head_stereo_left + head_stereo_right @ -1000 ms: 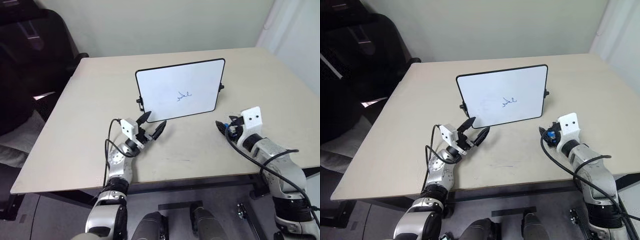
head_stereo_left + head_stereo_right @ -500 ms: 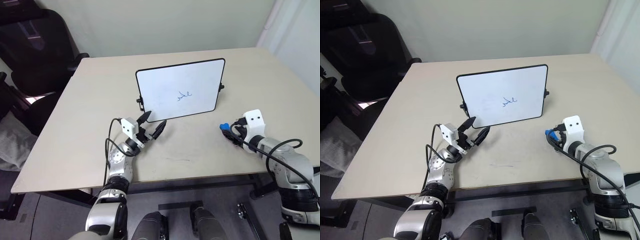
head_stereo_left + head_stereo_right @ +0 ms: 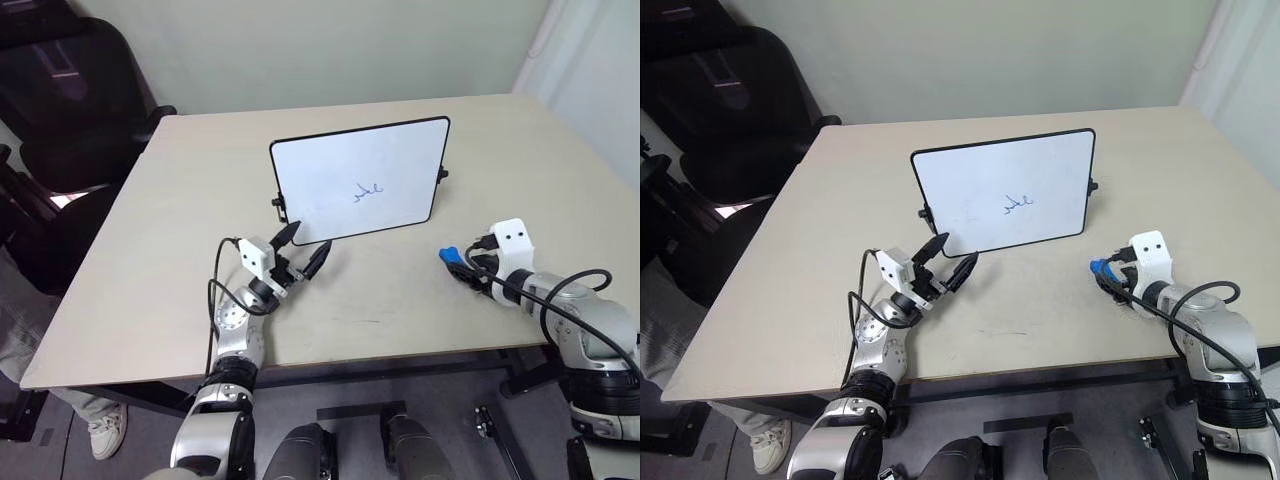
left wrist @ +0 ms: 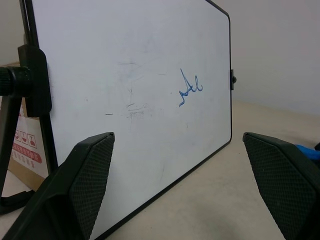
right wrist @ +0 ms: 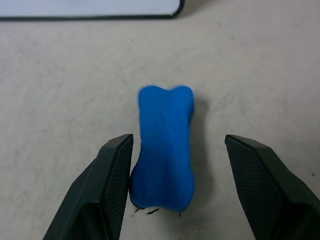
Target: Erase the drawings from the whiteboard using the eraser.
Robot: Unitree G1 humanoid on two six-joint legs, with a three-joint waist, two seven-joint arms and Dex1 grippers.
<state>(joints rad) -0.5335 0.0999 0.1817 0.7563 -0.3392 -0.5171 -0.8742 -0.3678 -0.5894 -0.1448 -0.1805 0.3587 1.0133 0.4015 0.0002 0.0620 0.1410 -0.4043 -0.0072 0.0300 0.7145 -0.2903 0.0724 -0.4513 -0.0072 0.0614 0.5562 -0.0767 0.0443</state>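
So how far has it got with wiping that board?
Nothing is wiped yet: the drawings remain on the whiteboard. In hand: the right gripper, open, straddles the eraser lying on the table. Left: gripping, lifting, wiping. The left gripper waits open by the board.

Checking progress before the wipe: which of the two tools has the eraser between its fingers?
The right tool: the blue eraser lies on the table between its open fingers. The left tool faces the whiteboard.

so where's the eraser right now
The eraser lies flat on the table, on the robot's right, in front of the whiteboard's lower right corner, between the fingers of the open right pincer.
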